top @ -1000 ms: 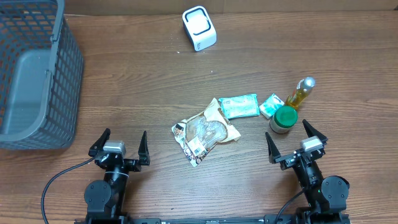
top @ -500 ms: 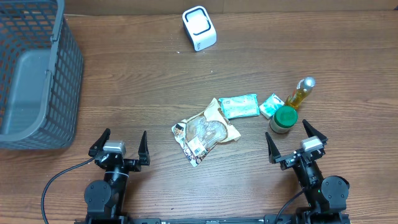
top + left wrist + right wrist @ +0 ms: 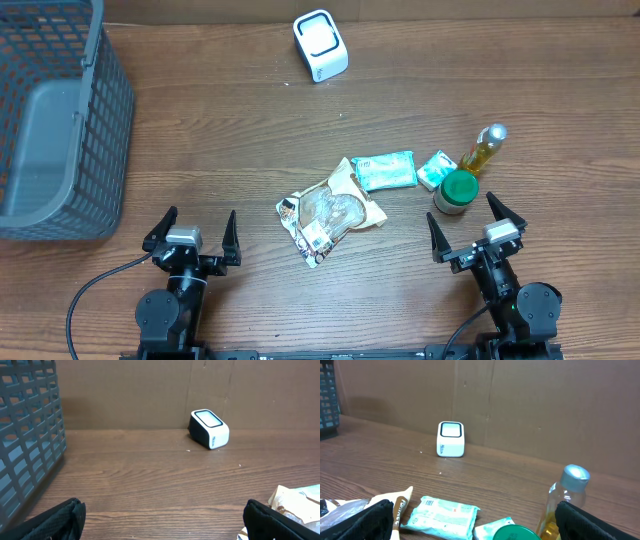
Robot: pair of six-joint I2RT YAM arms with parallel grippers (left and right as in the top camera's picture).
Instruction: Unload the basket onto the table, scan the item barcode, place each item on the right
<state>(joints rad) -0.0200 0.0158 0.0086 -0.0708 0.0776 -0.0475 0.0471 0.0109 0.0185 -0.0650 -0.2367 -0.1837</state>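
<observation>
Wooden table point(image 3: 200, 150) carries the snack packet point(image 3: 330, 212) at its middle, well short of the scanner point(image 3: 320, 45), with left gripper point(image 3: 198, 222) and right gripper point(image 3: 462, 212) gaping empty (a careless right-hand reach could topple the nearby bottle point(image 3: 484, 148)).

Overhead cam looks straight down on whole table point(image 3: 200, 130). L & R wrist cams sit low at near edge, facing fwd to cardboard back wall point(image 3: 530, 400). All three share the white scanner point(image 3: 209, 428).

Black arms point(image 3: 163, 312), silver wrist blocks point(image 3: 183, 237), pointed black pincer fingers point(image 3: 231, 228), black cable point(image 3: 85, 298)
</observation>
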